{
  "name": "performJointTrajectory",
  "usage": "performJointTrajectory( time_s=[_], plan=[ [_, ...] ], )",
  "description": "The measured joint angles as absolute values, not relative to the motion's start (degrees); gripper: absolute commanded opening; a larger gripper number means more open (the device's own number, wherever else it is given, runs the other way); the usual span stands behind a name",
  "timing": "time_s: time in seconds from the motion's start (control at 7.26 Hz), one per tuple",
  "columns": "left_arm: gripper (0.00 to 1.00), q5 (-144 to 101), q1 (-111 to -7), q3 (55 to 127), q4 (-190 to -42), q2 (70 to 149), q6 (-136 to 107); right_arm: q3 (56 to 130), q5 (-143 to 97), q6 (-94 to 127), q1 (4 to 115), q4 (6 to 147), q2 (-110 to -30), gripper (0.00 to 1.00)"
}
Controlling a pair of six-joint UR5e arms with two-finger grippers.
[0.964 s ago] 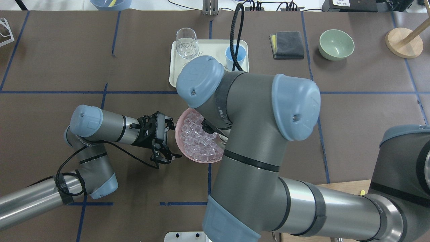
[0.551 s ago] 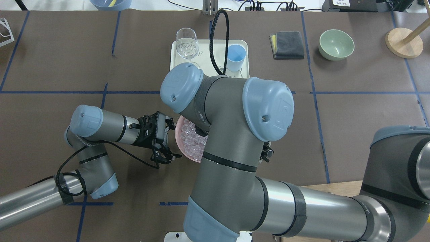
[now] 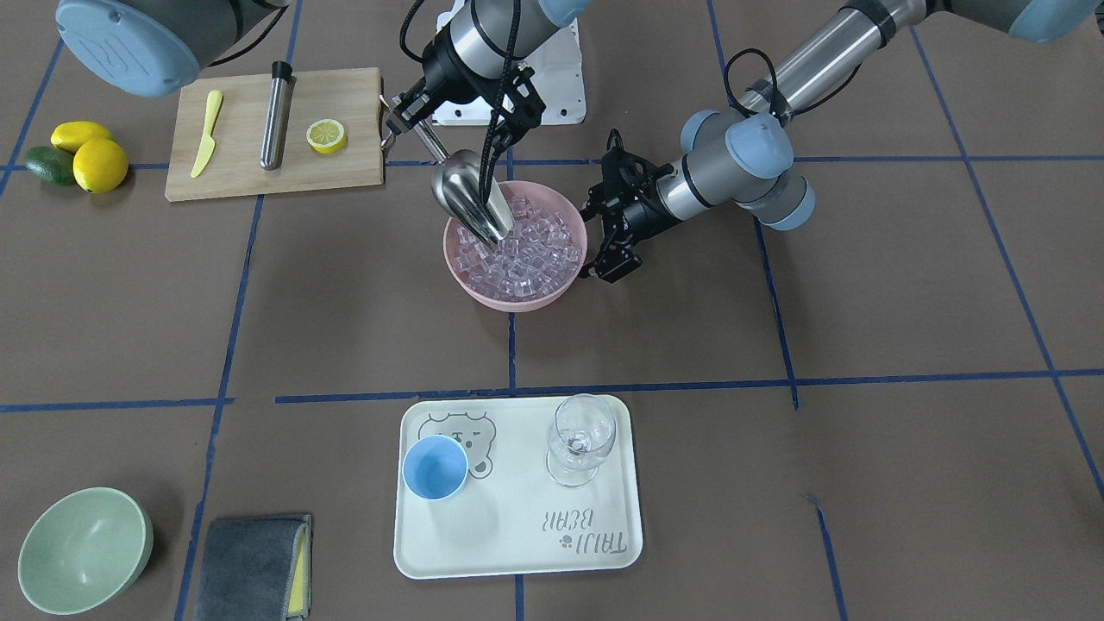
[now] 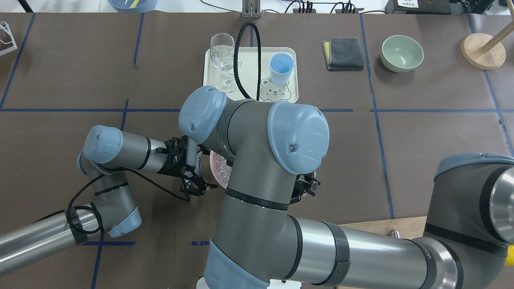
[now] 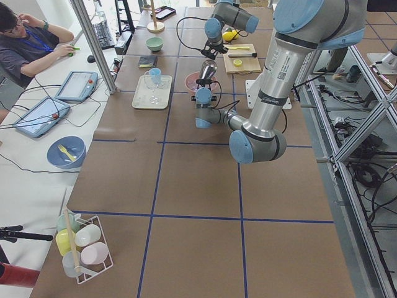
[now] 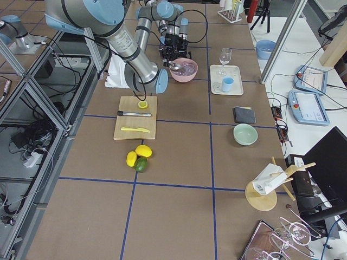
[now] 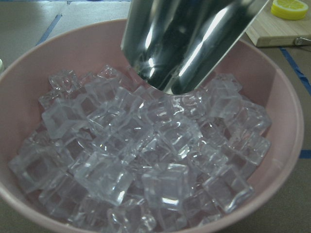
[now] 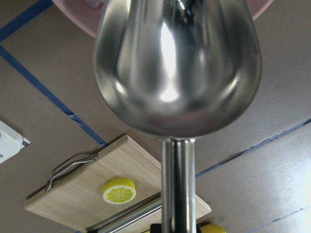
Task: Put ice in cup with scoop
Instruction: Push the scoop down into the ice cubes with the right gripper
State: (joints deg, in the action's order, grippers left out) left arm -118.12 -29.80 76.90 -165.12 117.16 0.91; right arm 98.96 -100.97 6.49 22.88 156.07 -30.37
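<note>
The steel scoop (image 3: 470,203) tilts steeply down, its blade tip just above the ice (image 3: 539,250) that fills a pink bowl (image 3: 483,293). My right gripper (image 3: 399,115) is shut on the scoop's rod handle, above the bowl's far side. The left wrist view shows the scoop (image 7: 184,39) just above the ice (image 7: 146,145). The right wrist view shows the blade's underside (image 8: 177,68). My left gripper (image 3: 592,241) is open and empty beside the bowl's rim. The light-blue cup (image 3: 435,467) stands upright on a cream tray (image 3: 517,535), also seen from overhead (image 4: 281,66).
A clear stemmed glass (image 3: 582,435) shares the tray. A wooden board (image 3: 345,172) holds a yellow knife (image 3: 205,134), a steel cylinder (image 3: 276,112) and a lemon half (image 3: 327,134). A green bowl (image 3: 82,552) and a grey cloth (image 3: 250,565) lie near the front edge.
My right arm has swung toward the overhead view's left, covering most of the pink bowl and uncovering the cup. The left arm has not moved.
</note>
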Motion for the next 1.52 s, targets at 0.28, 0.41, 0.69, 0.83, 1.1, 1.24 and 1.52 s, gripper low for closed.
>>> performJointTrajectory(
  time_s=[0.28,0.41,0.69,0.83,1.1,1.24,1.52],
  plan=[
    [1.0,-118.1,-29.8,76.9,-165.1,117.2,0.9,96.3,-100.6,6.7,22.8,151.8,-30.4,0.0],
    [1.0,-118.1,-29.8,76.9,-165.1,117.2,0.9,95.5,-100.3,6.8,22.8,149.7,-30.7,0.0],
    [1.0,-118.1,-29.8,76.9,-165.1,117.1,0.8,95.1,-100.1,7.4,22.8,145.2,-32.3,0.0],
    [1.0,-118.1,-29.8,76.9,-165.1,117.1,0.7,95.2,-99.9,7.7,22.8,142.8,-33.5,0.0],
    [1.0,-118.1,-29.8,76.9,-165.1,117.2,0.7,95.4,-99.7,8.2,22.7,140.6,-34.4,0.0],
    [1.0,-118.1,-29.8,76.9,-165.1,117.2,0.7,95.5,-99.7,8.5,22.7,139.8,-34.7,0.0],
    [1.0,-118.1,-29.8,76.9,-165.1,117.1,0.7,96.3,-99.7,9.4,22.7,136.3,-36.2,0.0]
  ],
)
